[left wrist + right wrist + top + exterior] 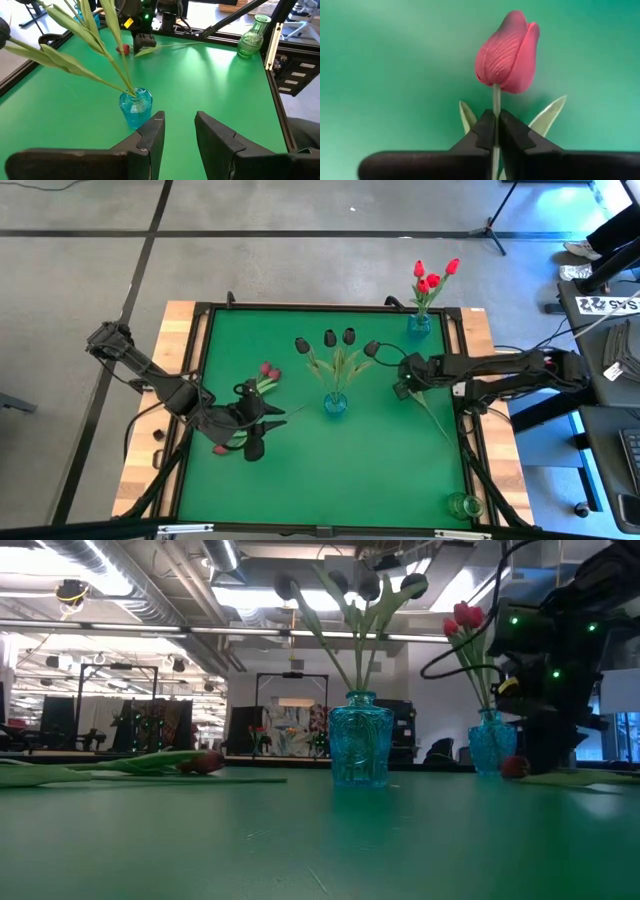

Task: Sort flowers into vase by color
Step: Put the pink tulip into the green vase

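**A:** Looking from the near edge of the green table [300, 470], what comes first?

**B:** A pale green glass vase [463, 505] in the near right corner. I can't see any flowers in it.

**A:** And in the middle?

**B:** A blue glass vase [335, 404] stands there. It holds tulips with near-black heads [330, 338] on long green stems with leaves.

**A:** What is at the far edge?

**B:** Another blue vase [419, 323], at the far right. It holds the bright red tulips [432, 278].

**A:** Are any flowers still lying on the table?

**B:** Yes. Two dusky pink tulips [269, 370] lie left of the middle vase, and a pink one [220, 449] lies close by the left arm.

**A:** Can you read any words?

**B:** There is a white label [610, 304] off the table at the right, but its letters are too small for me to read.

**A:** What is the right gripper [496, 131] doing?

**B:** It is low over the table, right of the middle vase. Its two fingers are pinched together on the thin stem of a red tulip [507, 52], just under the head.

**A:** And the left gripper [179, 131]?

**B:** It is on the left side of the table, pointing at the middle vase. Its fingers are partly apart and hold nothing.
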Controlling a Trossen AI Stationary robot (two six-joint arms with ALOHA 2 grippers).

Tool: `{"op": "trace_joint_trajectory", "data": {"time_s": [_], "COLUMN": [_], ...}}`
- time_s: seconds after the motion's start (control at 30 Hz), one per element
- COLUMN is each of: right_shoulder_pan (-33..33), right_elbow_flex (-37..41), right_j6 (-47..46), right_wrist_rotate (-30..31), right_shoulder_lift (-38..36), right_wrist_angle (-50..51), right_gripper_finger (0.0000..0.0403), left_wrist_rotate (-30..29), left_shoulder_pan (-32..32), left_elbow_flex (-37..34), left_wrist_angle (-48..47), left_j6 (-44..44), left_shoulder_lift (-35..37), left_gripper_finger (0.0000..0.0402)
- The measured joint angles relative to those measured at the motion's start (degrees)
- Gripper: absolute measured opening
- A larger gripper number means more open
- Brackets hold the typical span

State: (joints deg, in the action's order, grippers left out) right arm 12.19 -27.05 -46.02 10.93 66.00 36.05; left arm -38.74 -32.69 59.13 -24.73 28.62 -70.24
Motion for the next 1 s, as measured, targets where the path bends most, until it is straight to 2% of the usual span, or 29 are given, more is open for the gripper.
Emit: {"op": "trace_joint_trajectory", "data": {"time_s": [0.1,0.2,0.37,0.47,0.6,0.73,1.0], "right_shoulder_pan": [-3.05,-8.36,-20.12,-27.03,-35.04,-41.30,-51.86], "right_elbow_flex": [-0.07,-0.98,-3.83,-5.15,-5.62,-5.68,-5.66], "right_j6": [-0.08,-0.70,-1.96,-0.63,8.20,18.77,30.41], "right_wrist_rotate": [-2.14,-3.08,-4.03,-3.16,-3.63,-7.12,-16.42], "right_shoulder_lift": [-3.45,-8.63,-18.00,-22.77,-27.87,-30.79,-35.19], "right_wrist_angle": [0.09,0.26,-0.31,-4.49,-18.06,-30.87,-41.45], "right_gripper_finger": [0.0023,0.0009,0.0014,0.0007,0.0009,0.0009,0.0010], "left_wrist_rotate": [0.00,0.00,-0.01,-1.09,-1.47,-2.16,-2.60], "left_shoulder_pan": [0.00,0.00,0.02,0.02,0.04,0.04,0.71], "left_elbow_flex": [0.00,0.00,0.00,0.00,0.00,0.00,0.00], "left_wrist_angle": [-0.30,-0.28,-0.17,-0.01,0.23,2.05,4.40], "left_j6": [0.99,1.09,1.79,2.84,4.32,5.12,5.31], "left_shoulder_lift": [0.00,0.00,0.00,0.00,0.00,0.00,0.00], "left_gripper_finger": [0.0105,0.0105,0.0105,0.0105,0.0105,0.0105,0.0105]}}
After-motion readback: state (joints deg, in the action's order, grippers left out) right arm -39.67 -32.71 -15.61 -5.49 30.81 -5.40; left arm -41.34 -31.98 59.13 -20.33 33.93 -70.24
